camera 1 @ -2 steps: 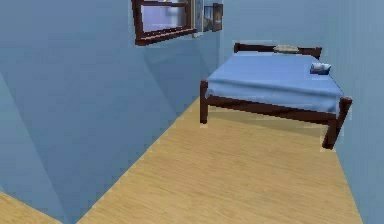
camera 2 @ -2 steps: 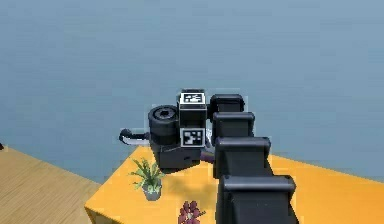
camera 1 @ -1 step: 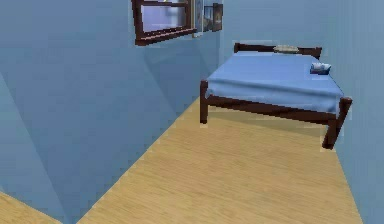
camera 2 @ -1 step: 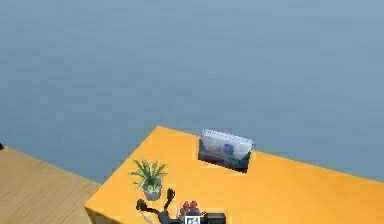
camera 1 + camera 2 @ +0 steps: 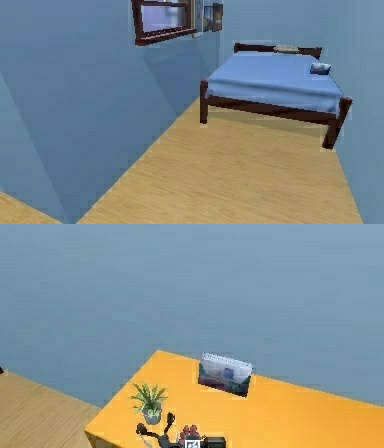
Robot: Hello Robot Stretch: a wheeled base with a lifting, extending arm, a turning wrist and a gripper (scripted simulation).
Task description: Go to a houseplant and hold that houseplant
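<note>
Reaching for the houseplant (image 5: 150,402) is, by our reading, the step in hand: the approach looks done, the hold is unconfirmed. The plant, a small spray of green leaves in a pale pot, stands upright on the orange surface (image 5: 300,414), near that surface's left edge in the arm side view. The tool (image 5: 163,429) sits at the view's bottom edge, just below and right of the pot, with the white marker squares (image 5: 190,439) to its right. Since the pot stands on the surface right at the tool's far end, we cannot tell whether the tool holds anything or touches the pot.

Next move, as we judge it: meet the pot rather than the leaves, secure it, then lift until it hangs clear of the surface. Risk: the pot is close to the edge, and a sideways nudge could tip it or push it off.

Surface: it also carries a dark-sided box (image 5: 226,372) with pale contents, farther out and well apart from the plant. A plain blue wall (image 5: 200,284) stands behind.

Room, forward view: a dark-framed bed (image 5: 270,85) with a blue cover, a window (image 5: 165,18) in the blue wall, and a light wood floor (image 5: 230,180).
</note>
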